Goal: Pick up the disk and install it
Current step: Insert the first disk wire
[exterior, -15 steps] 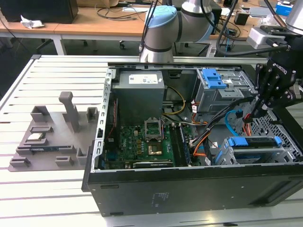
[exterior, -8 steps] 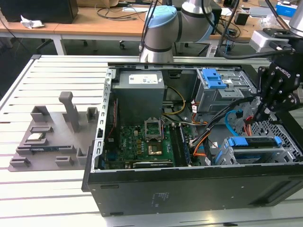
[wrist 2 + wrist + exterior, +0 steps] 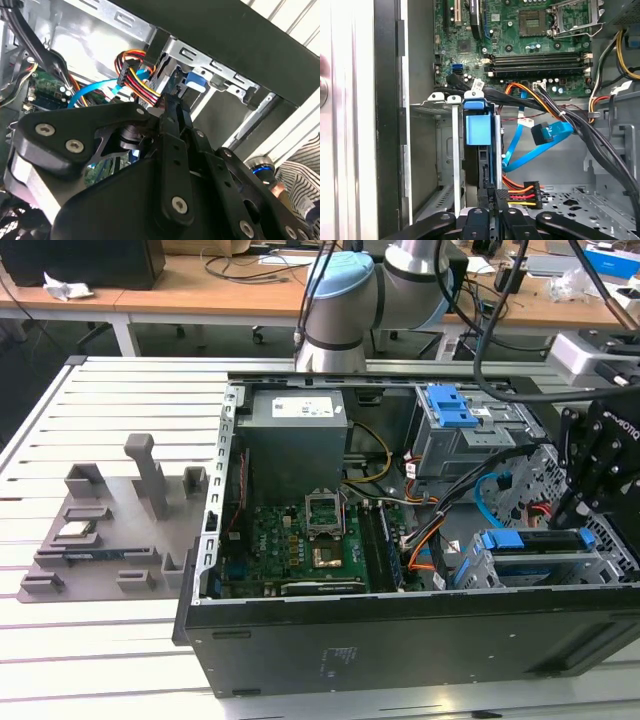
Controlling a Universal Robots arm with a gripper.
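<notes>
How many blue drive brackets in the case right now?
2. One blue bracket tops the upper drive cage, toward the exterior view's right. The other frames the disk in the lower bay by the gripper. More may be hidden.

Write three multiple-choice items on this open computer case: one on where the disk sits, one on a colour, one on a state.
1. Where is the disk?
A. In the drive cage at the case's edge
B. On the grey fixture outside
C. On the power supply

2. What colour is the disk's bracket?
A. Red
B. Blue
C. Green

3. The processor socket is:
A. Under a fan
B. Open
C. Taped over

Answers: 1 A, it stands within the metal cage. 2 B, blue plastic frames it. 3 B, its frame and seat lie bare.
</notes>
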